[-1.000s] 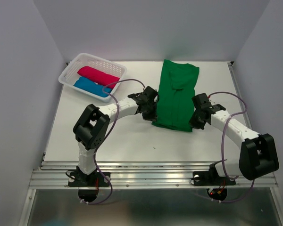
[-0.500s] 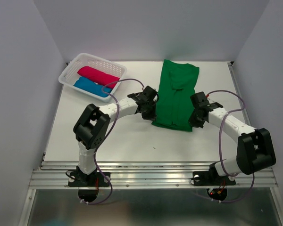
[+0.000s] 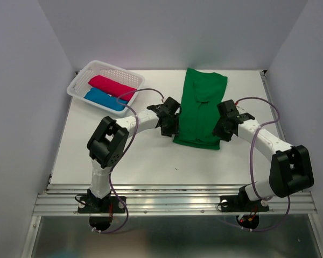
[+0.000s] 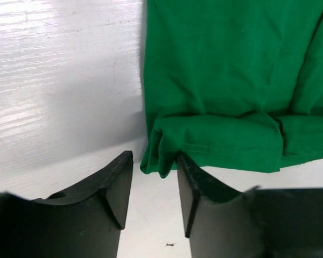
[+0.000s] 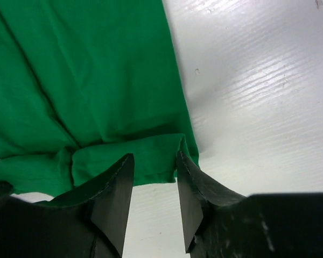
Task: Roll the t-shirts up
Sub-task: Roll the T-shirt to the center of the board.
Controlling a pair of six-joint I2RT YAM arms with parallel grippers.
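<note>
I am hovering my left pincer half-parted at the near left corner of the deep green soft cloth t-shirt, its jaws straddling the folded hem and clasping nothing. My right pincer is standing just as loosely parted at the near right corner, released, with the hem edge between its jaws. The shirt is lying folded into a long strip on the white bench, running away from me. I am judging it light, limp and quick to bunch, so I am reckoning on pinching both near hem corners together. Farther off to the left, the crimson-pink rolled t-shirt and the bright blue rolled t-shirt are sitting side by side in the white plastic lattice basket.
</note>
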